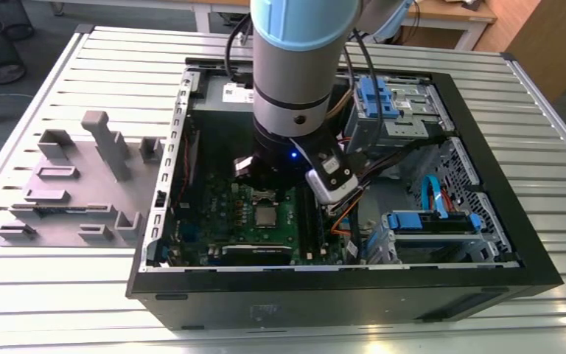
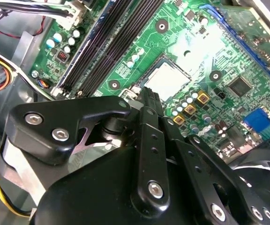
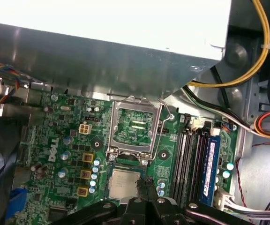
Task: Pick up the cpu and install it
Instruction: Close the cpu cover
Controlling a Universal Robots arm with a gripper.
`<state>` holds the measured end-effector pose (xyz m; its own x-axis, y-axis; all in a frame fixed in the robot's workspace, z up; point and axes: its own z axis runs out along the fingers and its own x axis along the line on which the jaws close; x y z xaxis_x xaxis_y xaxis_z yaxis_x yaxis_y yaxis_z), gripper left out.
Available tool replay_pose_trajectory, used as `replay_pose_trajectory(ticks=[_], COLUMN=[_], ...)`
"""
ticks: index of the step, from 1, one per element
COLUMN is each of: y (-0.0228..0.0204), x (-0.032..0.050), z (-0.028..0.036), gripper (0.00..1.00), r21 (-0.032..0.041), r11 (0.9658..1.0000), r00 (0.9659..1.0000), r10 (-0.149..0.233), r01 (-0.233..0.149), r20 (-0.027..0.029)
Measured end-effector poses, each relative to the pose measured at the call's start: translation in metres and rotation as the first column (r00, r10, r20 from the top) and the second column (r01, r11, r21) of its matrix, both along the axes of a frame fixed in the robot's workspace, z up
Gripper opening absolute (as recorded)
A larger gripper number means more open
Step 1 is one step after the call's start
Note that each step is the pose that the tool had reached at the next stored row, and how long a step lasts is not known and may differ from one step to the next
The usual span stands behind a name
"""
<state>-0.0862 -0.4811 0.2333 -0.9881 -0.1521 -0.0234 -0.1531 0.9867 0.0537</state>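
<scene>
Pincer (image 3: 146, 182) closed, empty, just beside the seated cpu (image 3: 123, 184)

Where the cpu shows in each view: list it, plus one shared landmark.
Exterior view: the cpu lies on the green motherboard, just below the arm.
First wrist view: cpu between the open socket frame and the gripper.
Second wrist view: cpu just beyond the gripper.
Shared landmark: the black memory slots beside it.
</scene>
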Motion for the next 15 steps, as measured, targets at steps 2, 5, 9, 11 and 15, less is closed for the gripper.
replay_pose_trajectory(ticks=[2, 5, 9, 11, 15], y=[0.0004, 0.0010, 0.0020, 0.0028, 0.0062], x=[0.0015, 0.0040, 0.0078, 0.0098, 0.0130], z=[-0.0003, -0.0007, -0.0010, -0.0011, -0.0014], gripper=[0.11, 0.11, 0.11, 0.11, 0.11], r21=[0.0002, 0.0002, 0.0001, 0.0001, 0.0002], r11=[1.0000, 0.9999, 0.9996, 0.9994, 0.9992], r00=[1.0000, 0.9999, 0.9996, 0.9994, 0.9992], r10=[0.007, 0.017, 0.029, 0.034, 0.040], r01=[-0.007, -0.017, -0.029, -0.034, -0.040], r20=[0.0000, 0.0000, 0.0000, 0.0000, 0.0000])
